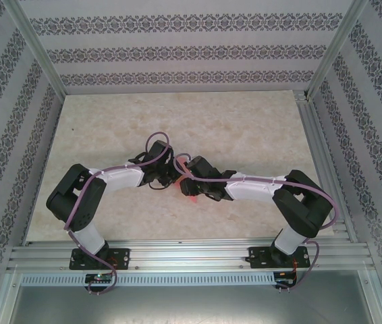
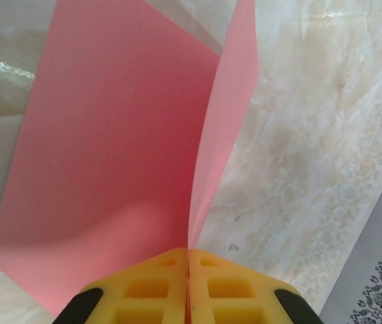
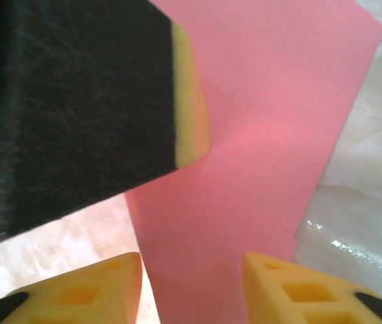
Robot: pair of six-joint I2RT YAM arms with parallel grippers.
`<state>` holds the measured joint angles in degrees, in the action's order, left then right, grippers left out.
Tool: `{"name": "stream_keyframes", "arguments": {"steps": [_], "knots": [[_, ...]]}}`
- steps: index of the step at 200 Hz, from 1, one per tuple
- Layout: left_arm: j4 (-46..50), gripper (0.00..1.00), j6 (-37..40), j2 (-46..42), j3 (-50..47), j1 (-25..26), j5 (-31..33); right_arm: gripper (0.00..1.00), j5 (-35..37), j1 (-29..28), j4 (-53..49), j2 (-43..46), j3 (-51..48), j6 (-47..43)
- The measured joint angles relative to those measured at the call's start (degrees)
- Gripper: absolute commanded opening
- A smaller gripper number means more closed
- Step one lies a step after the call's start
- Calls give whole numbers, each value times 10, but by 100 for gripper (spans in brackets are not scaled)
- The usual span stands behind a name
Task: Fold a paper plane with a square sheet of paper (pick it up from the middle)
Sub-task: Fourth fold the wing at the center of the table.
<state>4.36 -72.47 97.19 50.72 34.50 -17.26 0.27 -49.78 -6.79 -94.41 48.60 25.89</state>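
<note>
**Workpiece orientation.** The thin pink-red square sheet of paper is bent along a centre crease into a V. In the left wrist view the crease is its long axis. It runs straight away from the fingertips of the left pincer, leaning slightly right. One panel spreads wide and flat to the left of the crease. The other rises to the right and is seen nearly edge-on.

**Left pincer.** The yellow foam pads are pressed together with the crease clamped between them. The sheet extends forward from that grip.

**Right pincer.** In the right wrist view the right pincer stands partly open, its yellow fingers well apart. The sheet passes between them and continues ahead. Whether either finger touches the paper cannot be told. A black-and-yellow finger of the left pincer lies against the sheet ahead and to the left.

**Position and clearance.** In the top view both pincers meet nose to nose near the middle of the beige marble-patterned table, with slivers of the sheet showing between and just below them. Bare table surface lies beyond the pincers up to the patterned back wall, and to either side up to the side walls.
</note>
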Motion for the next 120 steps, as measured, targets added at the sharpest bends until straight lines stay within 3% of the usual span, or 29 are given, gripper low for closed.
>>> {"name": "stream_keyframes", "arguments": {"steps": [84,120], "knots": [[16,14,4,0,3,0,0,14,7,0,-1,20,-2,-8],[20,31,13,0,3,-2,0,4,4,4,-1,19,-2,-14]]}}
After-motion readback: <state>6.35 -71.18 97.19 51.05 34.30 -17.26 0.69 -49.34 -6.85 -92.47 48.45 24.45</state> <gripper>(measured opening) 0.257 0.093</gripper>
